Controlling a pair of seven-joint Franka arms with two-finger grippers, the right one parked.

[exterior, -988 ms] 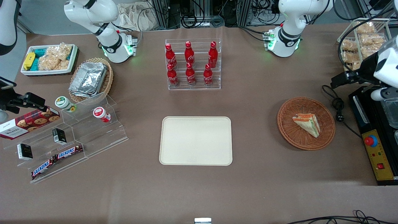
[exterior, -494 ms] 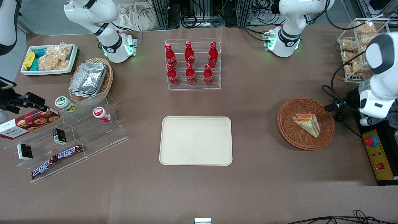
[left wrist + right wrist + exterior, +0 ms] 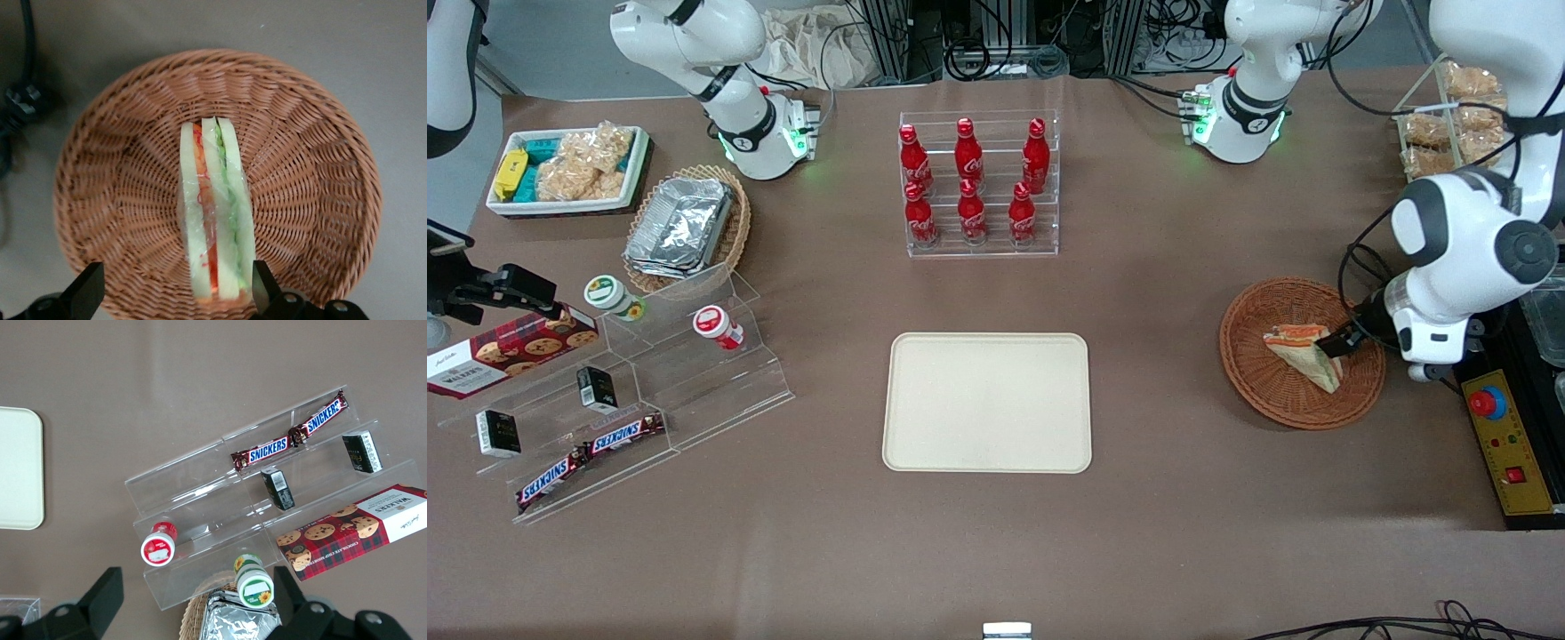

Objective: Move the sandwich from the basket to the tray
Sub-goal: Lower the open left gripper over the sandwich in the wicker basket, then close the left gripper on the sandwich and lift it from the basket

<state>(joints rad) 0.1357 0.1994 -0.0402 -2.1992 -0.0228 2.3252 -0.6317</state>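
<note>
Brown tabletop [image 3: 1156,293] surrounds the basket [image 3: 1258,373], where we see the sandwich [image 3: 1303,356] resting on its edge, its long axis tapering toward the front camera. Our gripper [image 3: 175,293] hovers over its wide end, fingers [image 3: 85,293] spread wide, holding nothing. Toward the parked arm's end sits the tray [image 3: 987,402].

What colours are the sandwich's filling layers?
Orange-red and green between pale bread on the sandwich, clearest in the left wrist view.

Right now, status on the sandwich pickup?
End effector open, over reddish-brown wicker basket. Wrapped triangular sandwich in basket, ungrasped. Cream rectangular tray bare.
</note>
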